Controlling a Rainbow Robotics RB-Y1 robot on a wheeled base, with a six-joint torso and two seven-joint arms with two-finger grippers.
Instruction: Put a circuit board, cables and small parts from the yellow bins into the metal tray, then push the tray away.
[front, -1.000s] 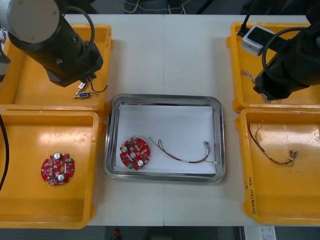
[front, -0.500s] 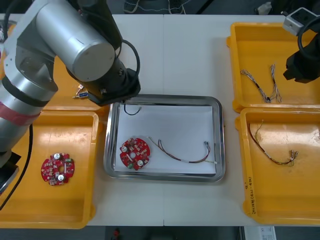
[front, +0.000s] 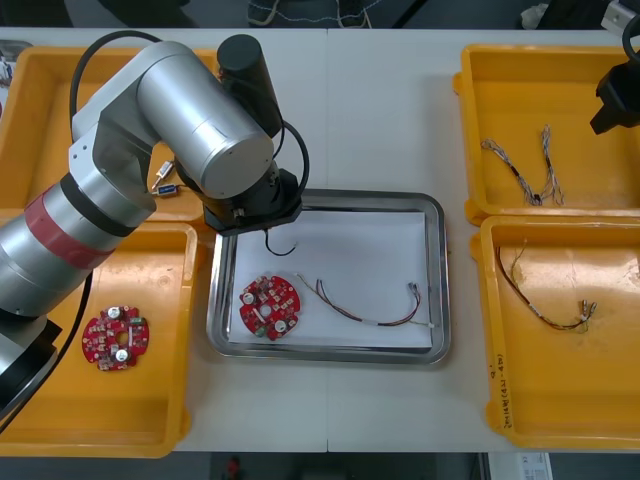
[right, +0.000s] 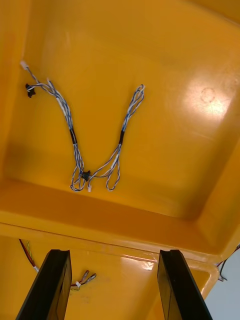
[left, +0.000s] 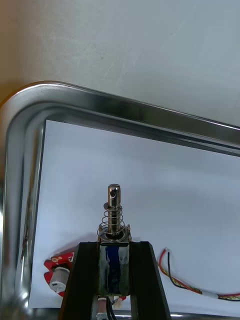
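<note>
My left gripper (left: 114, 246) is shut on a small metal part (left: 114, 227), a blue-bodied piece with a spring and a pin sticking out past the fingertips. It hangs over the far left corner of the metal tray (front: 437, 262), above the white inside. The part's black wire loop (front: 272, 241) dangles below the left arm (front: 200, 140). In the tray lie a round red circuit board (front: 270, 305) and a red and yellow cable (front: 370, 310). My right gripper (right: 115, 260) is open and empty, high over the far right yellow bin (front: 580, 70), which holds twisted blue and white cables (right: 95, 135).
A second circuit board (front: 115, 340) lies in the near left bin (front: 60, 410). Two more small metal parts lie in the far left bin. The near right bin (front: 560, 390) holds a red and yellow cable (front: 545, 305). The right arm (front: 618, 95) sits at the far right edge.
The left arm swung from the far left bin to over the tray's far left corner, carrying the small metal part. The right arm drew back toward the far right.
</note>
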